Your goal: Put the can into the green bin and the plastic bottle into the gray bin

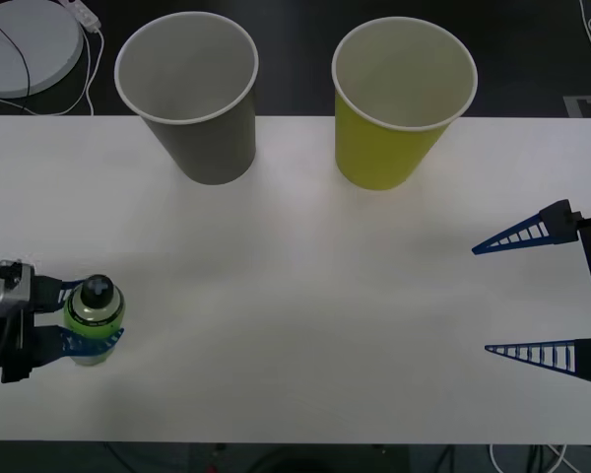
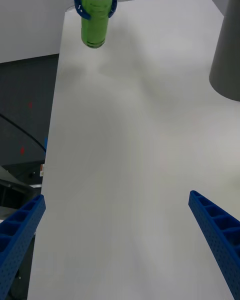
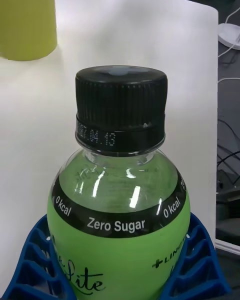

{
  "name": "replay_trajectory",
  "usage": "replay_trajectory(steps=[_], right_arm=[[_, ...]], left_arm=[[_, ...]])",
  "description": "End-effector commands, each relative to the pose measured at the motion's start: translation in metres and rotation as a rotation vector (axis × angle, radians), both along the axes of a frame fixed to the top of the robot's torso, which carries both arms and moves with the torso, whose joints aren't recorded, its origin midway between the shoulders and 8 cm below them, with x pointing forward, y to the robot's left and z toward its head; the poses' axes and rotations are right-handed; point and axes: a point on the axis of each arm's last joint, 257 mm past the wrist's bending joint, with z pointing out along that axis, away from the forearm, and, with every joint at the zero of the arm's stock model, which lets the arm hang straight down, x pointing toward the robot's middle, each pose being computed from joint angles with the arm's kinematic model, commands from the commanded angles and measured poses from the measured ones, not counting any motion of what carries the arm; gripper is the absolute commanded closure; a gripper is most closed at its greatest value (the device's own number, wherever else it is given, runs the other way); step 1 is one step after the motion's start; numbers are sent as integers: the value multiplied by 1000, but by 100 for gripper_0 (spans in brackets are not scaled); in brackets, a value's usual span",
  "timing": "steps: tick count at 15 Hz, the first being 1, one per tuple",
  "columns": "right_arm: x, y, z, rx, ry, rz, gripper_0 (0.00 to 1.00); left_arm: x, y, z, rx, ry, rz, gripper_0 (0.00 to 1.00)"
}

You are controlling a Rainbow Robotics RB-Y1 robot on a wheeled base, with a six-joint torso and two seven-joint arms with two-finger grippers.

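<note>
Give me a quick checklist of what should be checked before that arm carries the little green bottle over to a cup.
1. Grip: left gripper has its blue ribbed fingers on both sides of the small clear green plastic bottle with black cap: ok.
2. Bottle upright, cap on: ok.
3. Bottle lifted off the white table: cannot tell.
4. Large gray paper cup upright, open, nothing visible inside: ok.
5. Large yellow-green paper cup stands apart beside it: ok.
6. Right gripper open at the far side, out of the way: ok.
</note>
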Motion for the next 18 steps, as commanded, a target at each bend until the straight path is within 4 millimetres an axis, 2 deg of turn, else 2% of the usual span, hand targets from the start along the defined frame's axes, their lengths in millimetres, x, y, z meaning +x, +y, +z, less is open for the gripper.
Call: replay_trajectory(steps=[1,4,11,15,18], right_arm=[[0,0,0,0,0,0,0],[0,0,0,0,0,0,0],[0,0,0,0,0,0,0],[0,0,0,0,0,0,0],[0,0,0,0,0,0,0]], left_arm=[[8,13,14,56,21,54,100],[15,24,28,120,48,124,100],[9,44,66,218,177,259,100],[19,54,88,257,213,339,100],[34,58,105,242,202,409,100]])
